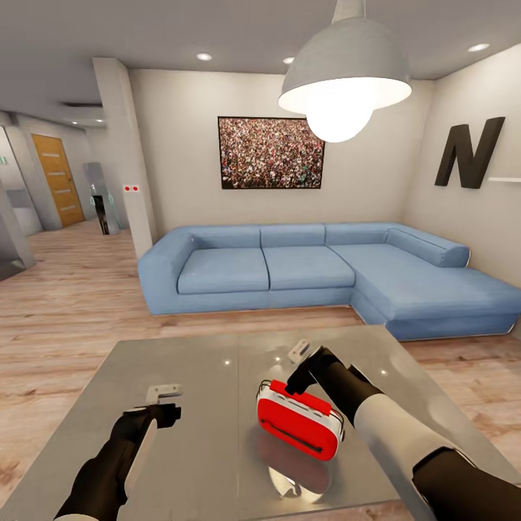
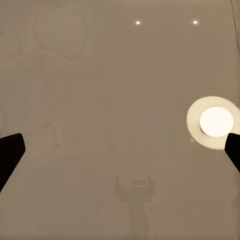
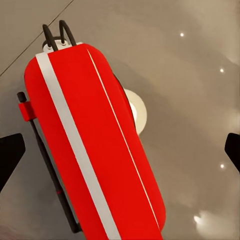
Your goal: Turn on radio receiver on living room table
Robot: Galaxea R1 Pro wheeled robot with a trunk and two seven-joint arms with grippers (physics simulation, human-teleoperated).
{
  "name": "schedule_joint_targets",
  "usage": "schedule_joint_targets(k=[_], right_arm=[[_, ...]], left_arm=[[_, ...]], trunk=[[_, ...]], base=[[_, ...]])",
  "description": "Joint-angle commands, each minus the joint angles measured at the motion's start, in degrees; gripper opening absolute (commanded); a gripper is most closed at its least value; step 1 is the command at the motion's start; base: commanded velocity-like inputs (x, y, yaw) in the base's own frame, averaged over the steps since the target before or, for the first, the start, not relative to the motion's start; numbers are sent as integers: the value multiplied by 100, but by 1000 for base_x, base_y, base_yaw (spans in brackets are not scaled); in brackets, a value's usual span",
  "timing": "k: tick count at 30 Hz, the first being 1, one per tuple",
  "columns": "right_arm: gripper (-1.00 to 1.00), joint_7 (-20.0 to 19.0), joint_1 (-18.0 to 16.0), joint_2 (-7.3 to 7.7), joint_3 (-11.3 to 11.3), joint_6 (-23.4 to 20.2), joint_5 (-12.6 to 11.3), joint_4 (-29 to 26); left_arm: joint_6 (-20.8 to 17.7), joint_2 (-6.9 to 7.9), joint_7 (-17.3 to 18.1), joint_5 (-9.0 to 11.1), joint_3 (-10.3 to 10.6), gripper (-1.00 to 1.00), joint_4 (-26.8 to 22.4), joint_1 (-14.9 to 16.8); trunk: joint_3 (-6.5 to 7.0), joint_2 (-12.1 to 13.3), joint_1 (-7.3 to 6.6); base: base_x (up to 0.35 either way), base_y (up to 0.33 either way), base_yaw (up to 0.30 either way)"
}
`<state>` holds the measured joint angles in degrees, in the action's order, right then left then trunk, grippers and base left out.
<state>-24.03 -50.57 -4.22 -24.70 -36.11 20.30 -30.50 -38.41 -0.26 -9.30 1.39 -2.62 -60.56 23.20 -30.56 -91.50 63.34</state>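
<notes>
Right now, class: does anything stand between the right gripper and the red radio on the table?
Nothing visible does. The right gripper hangs just above the radio receiver, fingers open, with bare table around it.

A home living room: a blue L-shaped sofa (image 1: 311, 271) stands against the far wall beyond the low glossy table (image 1: 202, 376), under a framed crowd picture (image 1: 270, 153) and a black "N" (image 1: 469, 153). A pendant lamp (image 1: 346, 76) hangs overhead; wood plank floor (image 1: 65, 304) runs toward a hallway door (image 1: 58, 179).
</notes>
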Motion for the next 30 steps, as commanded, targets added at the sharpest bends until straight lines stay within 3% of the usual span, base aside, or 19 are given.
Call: schedule_joint_targets(k=[1, 10, 13, 30], right_arm=[[100, 1, 0, 0, 0, -1, 0, 0], [100, 3, -1, 0, -16, -19, 13, 344], [100, 3, 0, 0, -17, -19, 10, 363], [100, 13, 2, 6, -18, -3, 9, 368]], left_arm=[[0, 0, -1, 0, -1, 100, 0, 0], [0, -3, -2, -6, -1, 100, 0, 0], [0, -1, -2, -7, -2, 100, 0, 0], [0, 0, -2, -7, -1, 100, 0, 0]], trunk=[[0, 0, 0], [0, 0, 0], [-54, -120, 66], [-72, -160, 88]], base=[[0, 0, 0], [0, 0, 0], [0, 0, 0], [0, 0, 0]])
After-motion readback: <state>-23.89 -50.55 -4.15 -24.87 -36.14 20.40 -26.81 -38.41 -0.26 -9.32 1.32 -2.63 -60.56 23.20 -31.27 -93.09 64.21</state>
